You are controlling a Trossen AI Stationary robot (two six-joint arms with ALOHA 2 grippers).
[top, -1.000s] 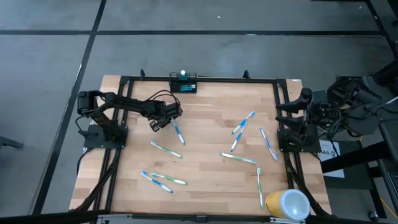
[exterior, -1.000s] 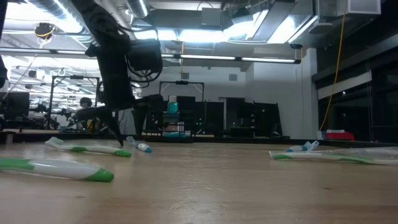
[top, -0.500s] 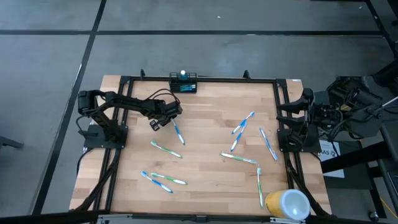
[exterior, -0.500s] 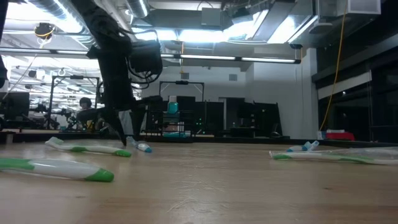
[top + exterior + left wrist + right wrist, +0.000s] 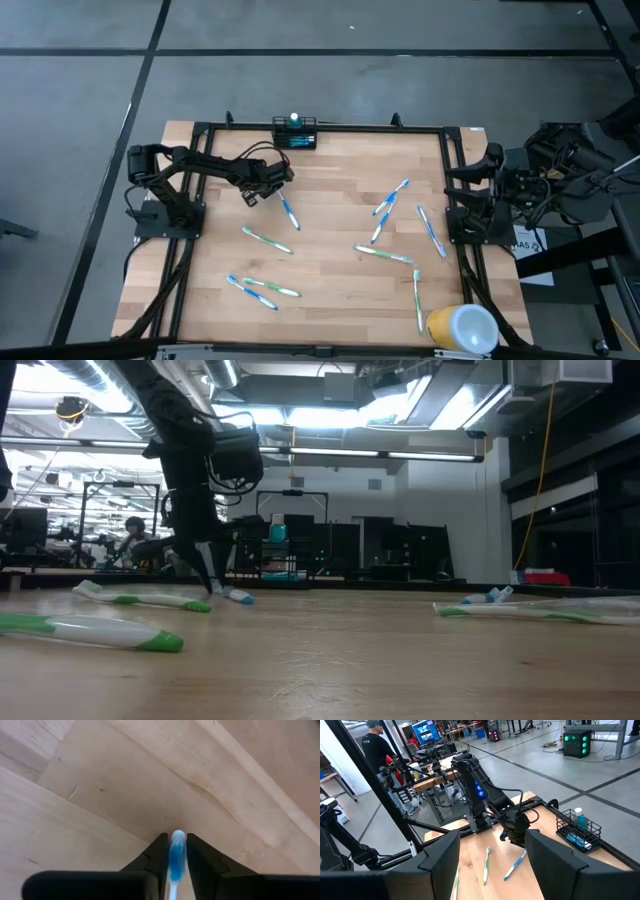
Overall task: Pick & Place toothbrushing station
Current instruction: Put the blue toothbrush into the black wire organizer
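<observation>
Toothbrushing station [image 5: 295, 134] stands at the far edge of the wooden surface [image 5: 330, 190], a black wire-mesh caddy already holding a few items, which fits its role as the collecting point for the brushes scattered on the surface. The left gripper [image 5: 252, 195] hangs low just short of the caddy, over one end of a blue-and-white toothbrush [image 5: 288, 212], probably to lift it for the caddy. In the left wrist view the fingers [image 5: 155, 857] stand narrow, one on each side of the blue bristle head, close against it; the grip looks made but not certain. The right gripper [image 5: 490, 160] waits well away from the caddy, beyond the frame, its fingers [image 5: 440, 852] spread wide and empty.
</observation>
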